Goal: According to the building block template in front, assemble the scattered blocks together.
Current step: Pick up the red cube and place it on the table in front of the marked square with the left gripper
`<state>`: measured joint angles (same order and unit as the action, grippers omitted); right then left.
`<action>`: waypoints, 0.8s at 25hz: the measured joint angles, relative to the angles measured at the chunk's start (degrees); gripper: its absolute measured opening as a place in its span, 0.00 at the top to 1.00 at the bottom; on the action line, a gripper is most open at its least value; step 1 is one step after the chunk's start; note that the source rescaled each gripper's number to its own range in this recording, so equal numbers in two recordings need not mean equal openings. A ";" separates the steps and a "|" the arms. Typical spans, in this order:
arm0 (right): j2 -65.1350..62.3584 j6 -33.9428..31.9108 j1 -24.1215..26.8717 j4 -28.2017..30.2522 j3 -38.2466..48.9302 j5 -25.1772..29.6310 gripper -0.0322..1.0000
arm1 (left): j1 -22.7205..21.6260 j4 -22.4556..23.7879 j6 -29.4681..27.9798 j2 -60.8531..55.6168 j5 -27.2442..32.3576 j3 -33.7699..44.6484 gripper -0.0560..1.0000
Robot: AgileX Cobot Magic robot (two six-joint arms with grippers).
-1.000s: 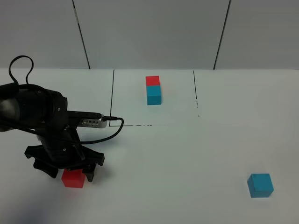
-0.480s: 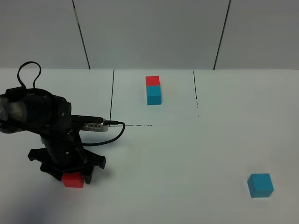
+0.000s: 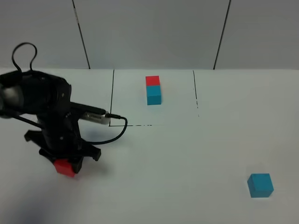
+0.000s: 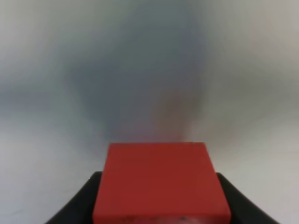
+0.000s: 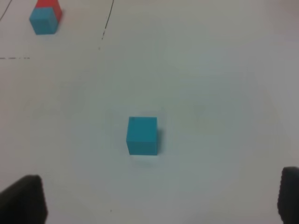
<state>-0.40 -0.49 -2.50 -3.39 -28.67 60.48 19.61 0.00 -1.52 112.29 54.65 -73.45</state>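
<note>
My left gripper point(image 3: 66, 162) is shut on the red cube point(image 3: 64, 167), one of the scattered blocks, at the front left of the table. The cube hangs tilted, slightly off the surface. In the left wrist view the red cube point(image 4: 161, 182) fills the gap between the black fingers point(image 4: 74, 207). The teal-blue cube point(image 3: 260, 185) lies alone at the front right. It shows in the right wrist view point(image 5: 142, 135), well ahead of my right gripper point(image 5: 156, 196), which stands open and empty. The building block template point(image 3: 153, 90), red joined to teal, sits at the back centre.
Thin black lines point(image 3: 112, 95) mark a rectangle on the white table around the template. A black cable point(image 3: 114, 133) loops from the left arm. The right arm is out of the exterior high view. A panelled wall point(image 3: 149, 32) stands behind the table.
The left gripper's jaws closed on the red cube and raised it a little. The cube now sits tilted and slightly further left. The teal cube and the template stayed put.
</note>
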 joint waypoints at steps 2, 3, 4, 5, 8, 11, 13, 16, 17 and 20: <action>0.00 0.00 0.00 0.00 0.00 0.00 0.00 | 0.60 0.00 8.01 -1.22 3.06 -4.37 0.94; 0.00 0.00 0.00 0.00 0.00 0.00 0.00 | 1.28 0.00 12.76 -1.55 4.75 -6.65 0.94; 0.00 0.00 0.00 0.00 0.00 0.00 0.00 | 2.19 0.00 17.33 -1.61 6.46 -8.72 0.94; 0.00 0.00 0.00 0.00 0.00 0.00 0.00 | 3.14 0.00 21.00 -1.54 7.81 -10.27 0.94; 0.00 0.00 0.00 0.00 0.00 0.00 0.00 | 6.64 0.00 32.45 0.10 9.86 -15.13 0.94; 0.00 0.00 0.00 0.00 0.00 0.00 0.00 | 10.09 0.00 40.95 3.56 10.37 -19.34 0.94; 0.00 0.00 0.00 0.00 0.00 0.00 0.00 | 11.95 0.00 45.22 6.50 10.37 -21.58 0.94; 0.00 0.00 0.00 0.00 0.00 0.00 0.00 | 14.21 0.00 49.78 10.69 10.31 -24.87 0.94; 0.00 0.00 0.00 0.00 0.00 0.00 0.00 | 14.93 0.00 51.29 12.09 10.31 -26.19 0.94; 0.00 0.00 0.00 0.00 0.00 0.00 0.00 | 16.11 0.00 54.44 15.73 10.31 -29.01 0.94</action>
<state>-0.40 -0.49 -2.50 -3.39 -28.67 60.48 35.72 0.00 52.92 128.02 64.96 -102.46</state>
